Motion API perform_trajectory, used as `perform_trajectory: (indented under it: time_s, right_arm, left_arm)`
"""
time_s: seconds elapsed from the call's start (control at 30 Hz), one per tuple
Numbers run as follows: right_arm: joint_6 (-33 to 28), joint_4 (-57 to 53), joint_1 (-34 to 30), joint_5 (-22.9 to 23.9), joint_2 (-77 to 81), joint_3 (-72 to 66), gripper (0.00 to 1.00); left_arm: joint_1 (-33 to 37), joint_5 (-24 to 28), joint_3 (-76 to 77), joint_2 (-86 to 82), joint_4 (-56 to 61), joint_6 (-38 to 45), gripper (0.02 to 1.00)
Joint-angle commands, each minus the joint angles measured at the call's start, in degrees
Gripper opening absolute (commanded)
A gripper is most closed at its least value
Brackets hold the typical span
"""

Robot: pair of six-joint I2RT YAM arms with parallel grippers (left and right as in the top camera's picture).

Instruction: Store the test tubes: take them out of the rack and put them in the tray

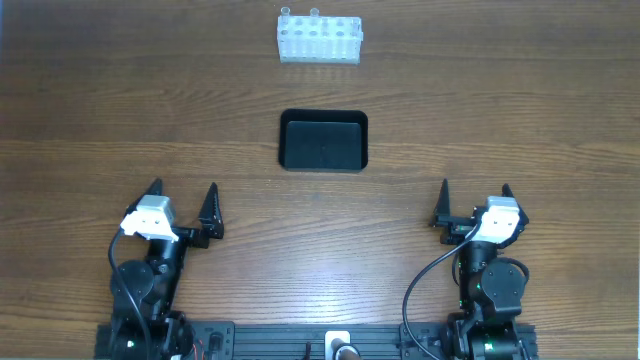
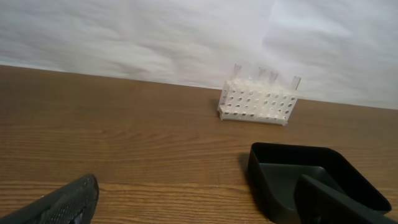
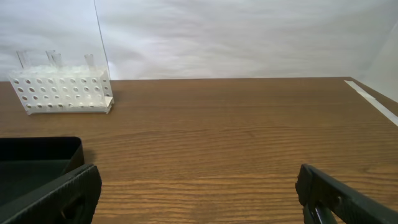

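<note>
A white perforated rack (image 1: 319,42) stands at the far middle of the wooden table, with several clear test tubes (image 1: 287,17) upright in it. The rack (image 2: 257,103) and the tubes (image 2: 295,81) also face the left wrist camera, and the rack (image 3: 61,90) faces the right wrist camera. A black tray (image 1: 323,141) lies in front of the rack, nothing in it; its rim (image 2: 292,152) and corner (image 3: 43,149) are seen from the wrists. My left gripper (image 1: 183,197) sits open near the left base. My right gripper (image 1: 474,200) sits open near the right base. Both hold nothing.
Bare wooden tabletop (image 1: 480,90) stretches on both sides of the rack and tray. A white wall (image 3: 236,37) rises behind the table's far edge. The table's right edge (image 3: 373,99) is in the right wrist view.
</note>
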Motion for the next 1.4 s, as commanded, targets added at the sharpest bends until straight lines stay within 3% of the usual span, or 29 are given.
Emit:
perform_trajectory:
  time_s: [0.03, 1.0, 1.23, 1.4]
  right_arm:
    - [-0.4, 0.0, -0.4, -0.5, -0.6, -0.5, 0.993]
    - [-0.4, 0.0, -0.4, -0.5, -0.6, -0.5, 0.991]
    - [-0.4, 0.0, -0.4, -0.5, -0.6, -0.5, 0.991]
    - [-0.4, 0.0, -0.4, -0.5, -0.6, -0.5, 0.991]
  left_arm:
    - [0.3, -0.7, -0.3, -0.2, -0.2, 0.8, 1.0]
    - [0.2, -2.3, -0.3, -0.2, 1.0, 0.8, 1.0]
    - [-0.9, -3.1, 0.0, 7.7, 19.6, 5.4, 0.998]
    - [-1.2, -2.7, 4.9, 28.6, 35.6, 5.4, 0.998]
